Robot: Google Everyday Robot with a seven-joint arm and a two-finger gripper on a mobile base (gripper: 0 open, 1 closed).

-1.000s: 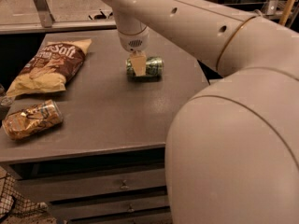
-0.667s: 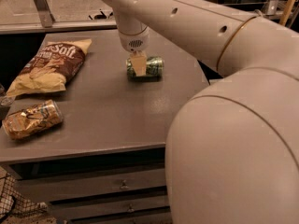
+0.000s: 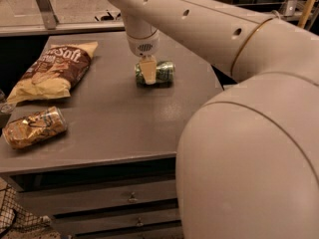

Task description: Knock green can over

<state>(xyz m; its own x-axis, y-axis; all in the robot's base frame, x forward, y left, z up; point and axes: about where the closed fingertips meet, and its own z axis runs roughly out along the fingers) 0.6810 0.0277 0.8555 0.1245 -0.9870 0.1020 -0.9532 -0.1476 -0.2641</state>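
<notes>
Your gripper hangs straight down from the wrist at the far middle of the table, its tip in front of the green can and apparently touching or just shy of it. Whether it is open or closed you cannot tell from this angle. Against the view a second ago, almost nothing has shifted: the gripper sits at the same spot and the can has not rolled or turned. The can lies on its side with its length running left to right and the silver end toward the right. You can judge from this that the knock is already made and the task is as good as done. What remains is likely only to lift clear without nudging the can along the top, since a can on its side will roll easily. The table is a flat grey cabinet top with drawers below its front edge. Well apart on your left lie a brown-and-yellow chip bag and, nearer the front corner, a crumpled gold foil bag. The arm sweeps in from the right and fills much of the foreground. Beyond the table you see a pale floor and a slanted metal post.
</notes>
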